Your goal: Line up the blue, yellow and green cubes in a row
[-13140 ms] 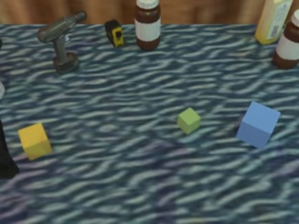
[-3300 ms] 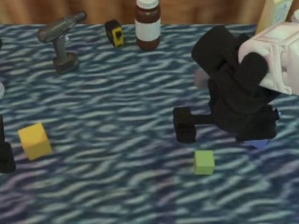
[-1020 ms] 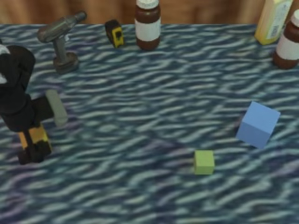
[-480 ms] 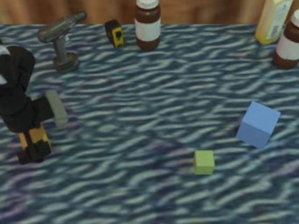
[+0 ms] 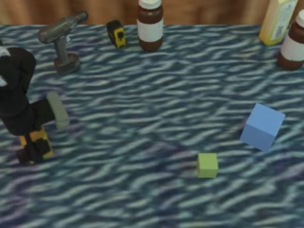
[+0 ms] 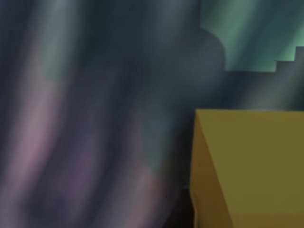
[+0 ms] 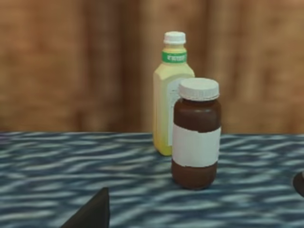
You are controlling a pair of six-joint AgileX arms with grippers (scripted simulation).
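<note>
The yellow cube [image 5: 38, 137] sits near the table's left edge, and my left gripper [image 5: 33, 151] has come down over it, its dark fingers shut on the cube's sides. In the left wrist view the yellow cube [image 6: 256, 166] fills one corner, with a dark finger against its side face. The small green cube [image 5: 207, 165] lies right of the middle, toward the front. The larger blue cube [image 5: 262, 126] rests farther right. My right arm is out of the top view. One fingertip [image 7: 97, 209] of its own shows in the right wrist view, with nothing held.
Along the back edge stand a grey drill [image 5: 61, 40], a yellow-and-black tape measure [image 5: 116, 33], a brown bottle [image 5: 150, 23], a yellow bottle [image 5: 278, 19] and another brown bottle [image 5: 292, 45]. The right wrist view faces the yellow bottle [image 7: 171, 104] and brown bottle [image 7: 195, 137].
My left gripper has shifted very slightly at the yellow cube during the last second. The green and blue cubes have stayed where they were.
</note>
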